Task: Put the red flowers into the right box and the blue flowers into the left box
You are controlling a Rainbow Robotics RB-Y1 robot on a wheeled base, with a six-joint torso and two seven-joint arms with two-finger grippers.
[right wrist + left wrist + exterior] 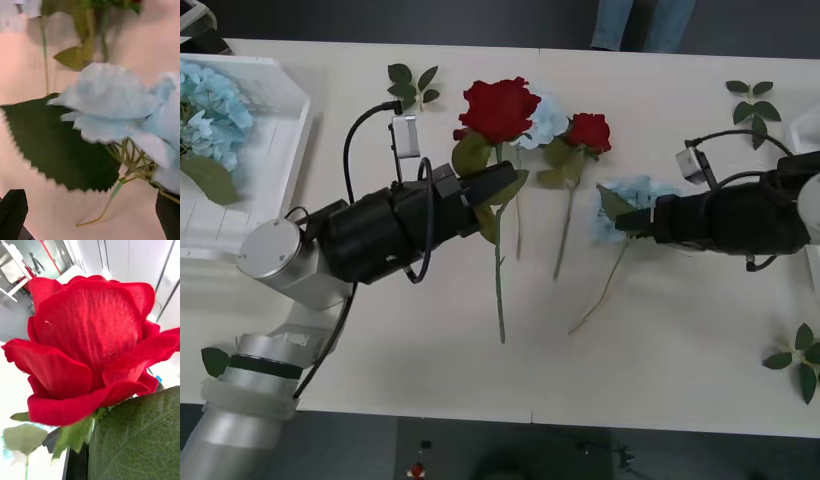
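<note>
My left gripper is shut on the stem of a red flower and holds it above the table's middle, the stem hanging down. Its bloom is close up in the left wrist view, above a big leaf. A second red flower lies on the table, and a blue flower lies between the two. My right gripper is open, its black fingers on either side of another blue flower on the table. The left box at the far left holds blue flowers. An edge of the right box shows at the far right.
Loose green leaf sprigs lie at the back left, the back right and the front right. The table's front edge runs under the left arm.
</note>
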